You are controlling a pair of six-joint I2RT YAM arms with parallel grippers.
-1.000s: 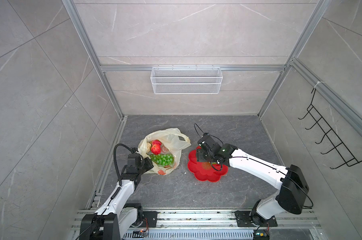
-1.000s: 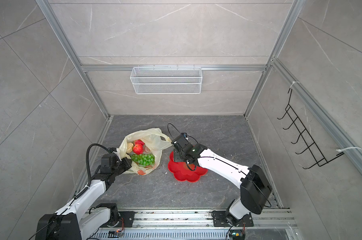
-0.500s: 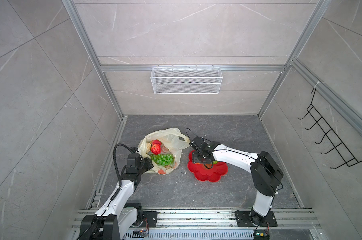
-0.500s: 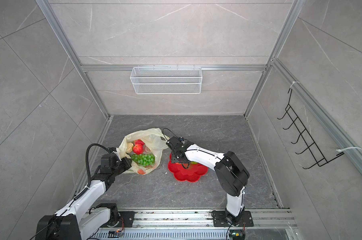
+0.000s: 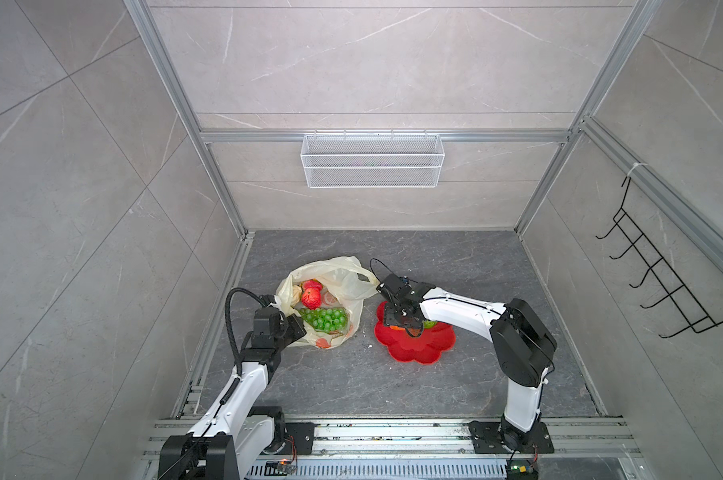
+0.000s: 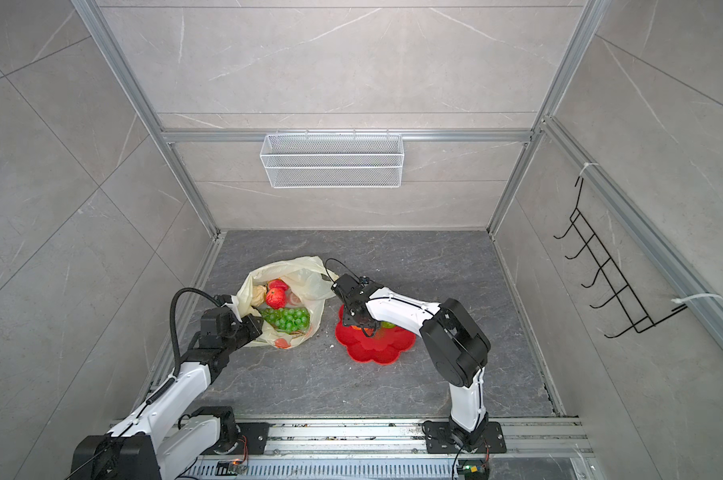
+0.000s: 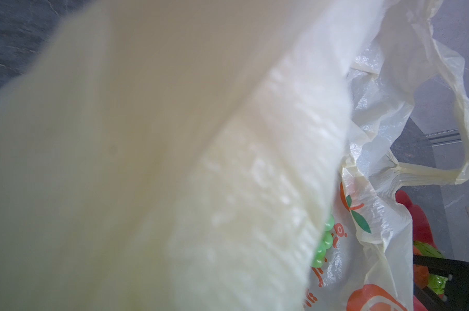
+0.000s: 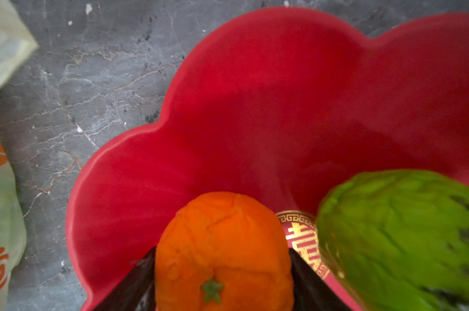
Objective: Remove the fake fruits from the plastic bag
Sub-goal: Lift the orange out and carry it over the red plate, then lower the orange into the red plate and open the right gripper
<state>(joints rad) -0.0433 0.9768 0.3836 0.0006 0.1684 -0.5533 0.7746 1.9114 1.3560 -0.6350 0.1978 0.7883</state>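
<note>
Bag [image 5: 343, 276] on the desk [image 5: 476, 266] holds grapes [image 5: 324, 319], strawberries [image 5: 311, 297], walnut [image 5: 295, 292]; left claw [image 5: 297, 326] clenches its rim. On the plate [image 5: 414, 349]: green fruit [image 8: 403, 237] and orange [image 8: 220, 223], grasped by right claw [image 8: 222, 251].

Open floor [image 5: 455, 266] lies behind plastic bag [image 5: 343, 282] and red plate [image 5: 409, 349].

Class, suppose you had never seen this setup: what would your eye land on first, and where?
The bright red flower-shaped plate on the dark floor, holding a green knobbly fruit and an orange sitting between the fingers of the right tool. Beside it, the pale-yellow plastic bag lies open, showing a green grape bunch and red strawberries.
</note>
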